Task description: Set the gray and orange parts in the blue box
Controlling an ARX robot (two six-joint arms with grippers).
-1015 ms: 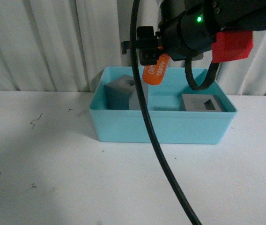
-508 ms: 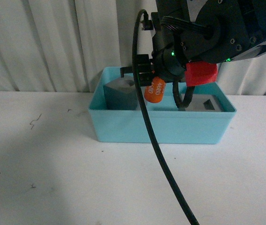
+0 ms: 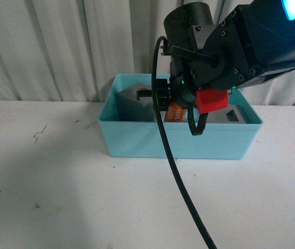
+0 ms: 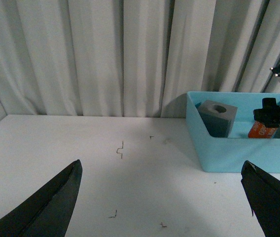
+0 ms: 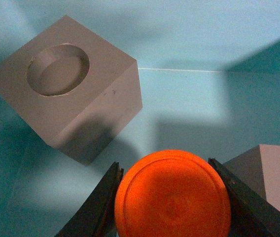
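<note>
Inside the blue box (image 3: 137, 140), the gray cube with the round hole (image 3: 135, 104) sits toward its left end, and the right gripper (image 3: 169, 104) hangs over the box's middle, clamped on the orange cylinder (image 3: 174, 112) just above the floor. The other gray cube (image 3: 231, 115) rests at the box's right end. The cylinder looks light, rigid and smooth-walled, so the jaws pinching its curved sides seem apt, while the left gripper (image 4: 164, 197) stands spread wide, well left of the box.

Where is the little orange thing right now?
The orange cylinder is clamped in the right gripper, hanging inside the blue box between the gray cube with the round hole and the other gray cube.
</note>
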